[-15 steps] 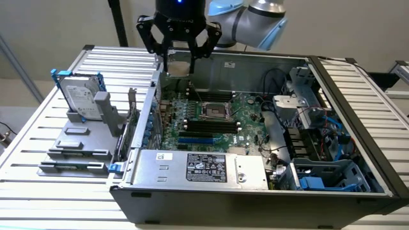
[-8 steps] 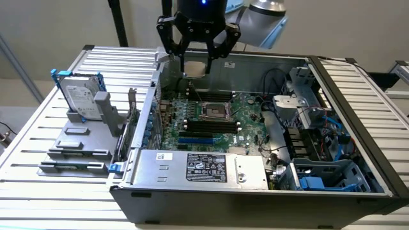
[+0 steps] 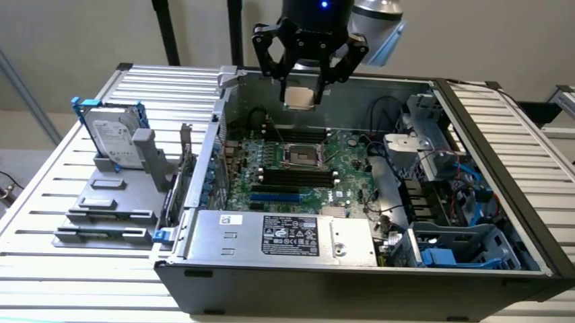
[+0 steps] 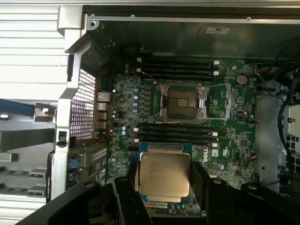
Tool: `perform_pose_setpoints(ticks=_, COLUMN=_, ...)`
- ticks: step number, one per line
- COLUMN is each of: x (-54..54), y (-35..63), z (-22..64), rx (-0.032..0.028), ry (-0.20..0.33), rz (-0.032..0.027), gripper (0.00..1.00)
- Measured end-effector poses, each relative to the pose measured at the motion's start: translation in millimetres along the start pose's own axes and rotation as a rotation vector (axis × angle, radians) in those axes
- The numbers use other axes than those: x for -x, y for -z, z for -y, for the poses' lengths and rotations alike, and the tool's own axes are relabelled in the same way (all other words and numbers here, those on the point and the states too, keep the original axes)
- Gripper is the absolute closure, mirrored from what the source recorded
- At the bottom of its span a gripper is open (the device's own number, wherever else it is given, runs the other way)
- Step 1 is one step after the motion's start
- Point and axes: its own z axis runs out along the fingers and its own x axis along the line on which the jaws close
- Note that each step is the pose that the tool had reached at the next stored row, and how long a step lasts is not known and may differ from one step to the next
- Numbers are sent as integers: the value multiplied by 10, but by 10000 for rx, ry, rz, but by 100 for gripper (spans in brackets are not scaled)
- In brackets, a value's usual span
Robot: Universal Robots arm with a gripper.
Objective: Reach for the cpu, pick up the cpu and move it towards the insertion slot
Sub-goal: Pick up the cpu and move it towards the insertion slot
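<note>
Gripper (image 3: pixel 301 91) clamps cpu (image 4: pixel 164 174) flat, metal top upward, above insertion slot (image 4: pixel 183 101).

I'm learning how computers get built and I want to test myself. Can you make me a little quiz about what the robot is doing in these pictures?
1. True or false: the cpu is already sitting in the insertion slot.
2. What is the gripper holding?
A. the hard drive
B. the cpu
C. a blue cable
3. Fill in the word: the hard drive stands upright ______ the computer case, on the exterior view's left.

Key:
1. False. The gripper holds the chip up in the air above the motherboard, and the slot's dark centre is bare.
2. B
3. outside
</note>
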Motion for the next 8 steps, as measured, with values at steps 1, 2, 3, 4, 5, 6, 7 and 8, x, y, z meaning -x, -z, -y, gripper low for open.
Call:
perform_pose_setpoints(ticks=1, x=43, y=-1, z=-12, rx=1, ry=0, rz=0, gripper=46)
perform_pose_setpoints(ticks=2, x=78, y=-4, z=-30, rx=1, ry=-1, rz=1, gripper=46)
perform_pose_setpoints(ticks=3, x=108, y=-7, z=-54, rx=1, ry=0, rz=1, gripper=46)
perform_pose_setpoints(ticks=4, x=131, y=-13, z=-88, rx=0, ry=0, rz=3, gripper=46)
perform_pose_setpoints(ticks=5, x=147, y=-21, z=-129, rx=-3, ry=-2, rz=6, gripper=46)
perform_pose_setpoints(ticks=6, x=162, y=-30, z=-175, rx=-6, ry=0, rz=8, gripper=46)
perform_pose_setpoints(ticks=7, x=173, y=-39, z=-217, rx=-8, ry=0, rz=10, gripper=46)
perform_pose_setpoints(ticks=8, x=182, y=-48, z=-257, rx=-10, ry=1, rz=11, gripper=46)
